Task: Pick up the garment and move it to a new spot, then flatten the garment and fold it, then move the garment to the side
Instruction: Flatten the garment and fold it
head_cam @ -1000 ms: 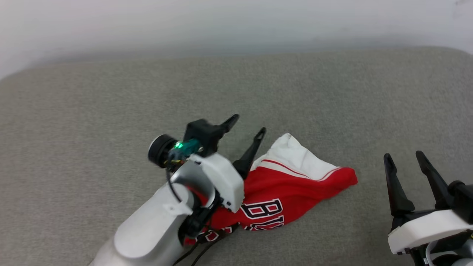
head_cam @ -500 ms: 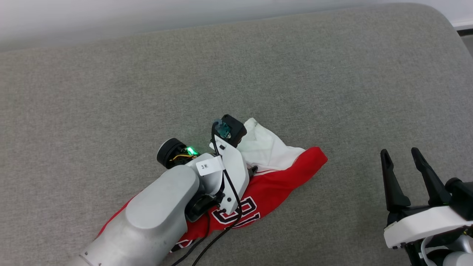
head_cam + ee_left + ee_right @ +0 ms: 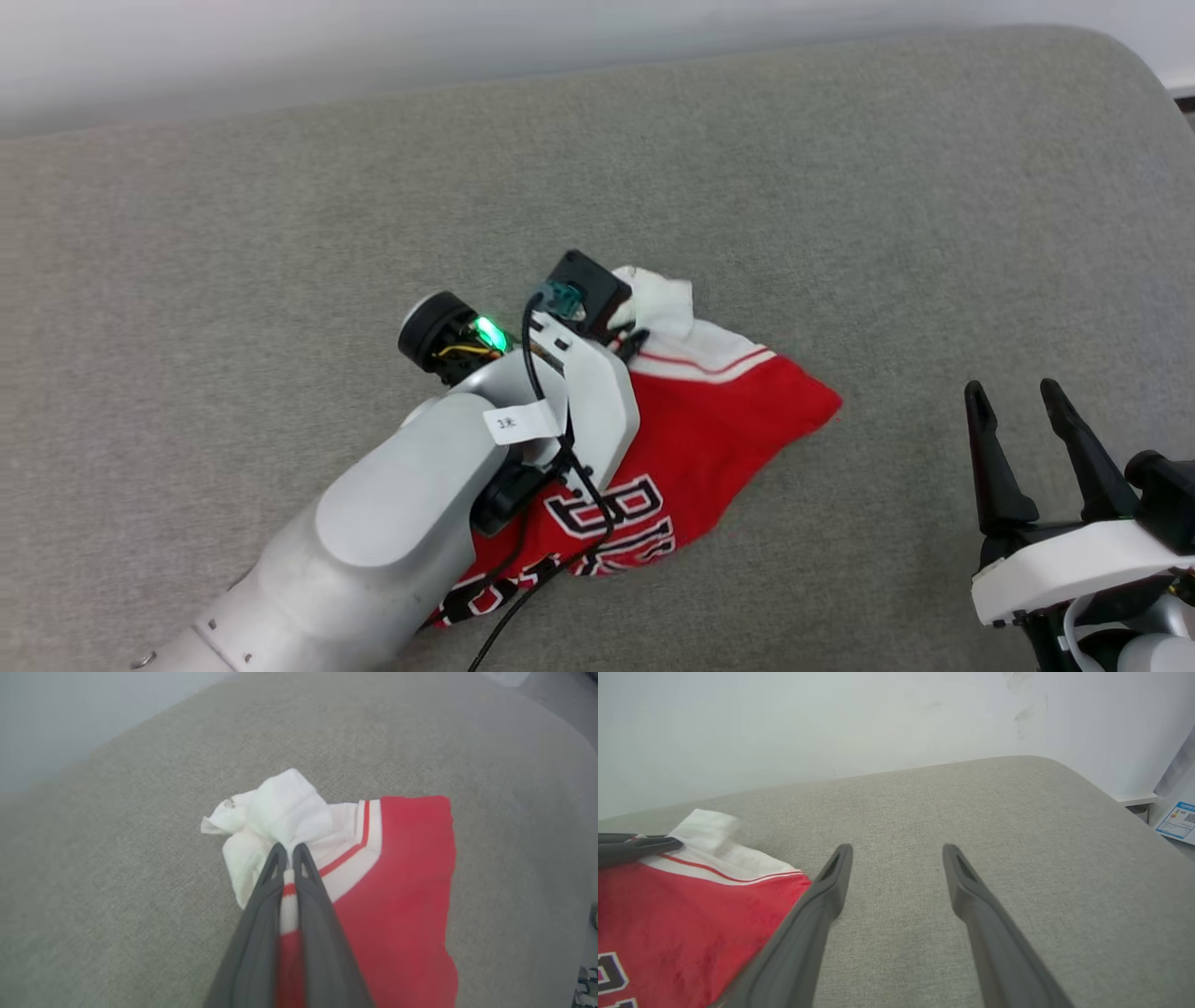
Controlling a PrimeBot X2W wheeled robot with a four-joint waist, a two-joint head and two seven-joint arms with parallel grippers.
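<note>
Garment (image 3: pixel 738 429) lay crumpled on couch (image 3: pixel 840 187); left gripper (image 3: pixel 288 851) pinched its white sleeve (image 3: pixel 285 812), right gripper (image 3: pixel 1012 386) gaped empty. Pickup step; next probably needs a lift.

A smooth, rounded silver-grey left forearm (image 3: pixel 373 541) is seen, with small screws (image 3: pixel 217 623) set near its lower end. A white wrist cover (image 3: pixel 602 411) is fitted above it, and a small white paper label (image 3: pixel 512 423) with dark marks is stuck alongside. A thin black cable (image 3: pixel 528 336) is run down from a teal plug (image 3: pixel 563 299) on a black block (image 3: pixel 590 283). A green light (image 3: pixel 485 329) is lit beside a black round cap (image 3: pixel 429 327). The left tool (image 3: pixel 288 848) and the right tool (image 3: pixel 1012 387) are each formed of two long, dark grey, tapered fingers.
</note>
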